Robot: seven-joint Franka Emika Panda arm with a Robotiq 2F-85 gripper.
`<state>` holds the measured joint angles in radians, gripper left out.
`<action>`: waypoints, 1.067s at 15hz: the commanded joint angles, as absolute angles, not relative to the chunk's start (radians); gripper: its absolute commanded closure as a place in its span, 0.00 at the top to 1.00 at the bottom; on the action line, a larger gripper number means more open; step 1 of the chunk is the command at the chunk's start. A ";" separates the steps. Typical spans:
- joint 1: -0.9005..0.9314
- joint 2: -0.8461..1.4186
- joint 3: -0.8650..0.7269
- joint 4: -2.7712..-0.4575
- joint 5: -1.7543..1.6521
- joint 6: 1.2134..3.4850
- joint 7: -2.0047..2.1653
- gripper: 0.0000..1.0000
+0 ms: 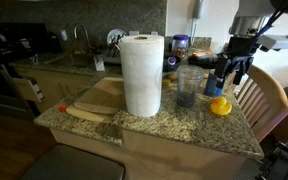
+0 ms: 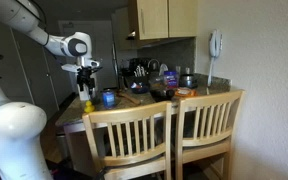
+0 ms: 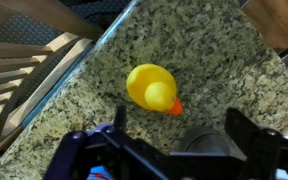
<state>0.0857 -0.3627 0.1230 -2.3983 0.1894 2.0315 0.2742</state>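
Rubber duck on counter, beak lower right in wrist view, hand wide

The gripper is blurred and cut off by the bottom edge. In an exterior view, the duck below the gripper is small but visible.

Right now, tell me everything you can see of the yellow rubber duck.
The rubber duck is small, bright yellow, glossy like plastic or rubber, with a rounded body, a round head and an orange beak. It sits on the speckled granite counter, near its edge by a wooden chair. Only the counter touches it; the open end effector hangs above, apart.
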 commanded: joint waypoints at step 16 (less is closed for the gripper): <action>0.088 -0.435 0.129 -2.391 0.192 2.075 0.277 1.00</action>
<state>0.0858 -0.3647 0.1233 -2.3965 0.1894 2.0360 0.2742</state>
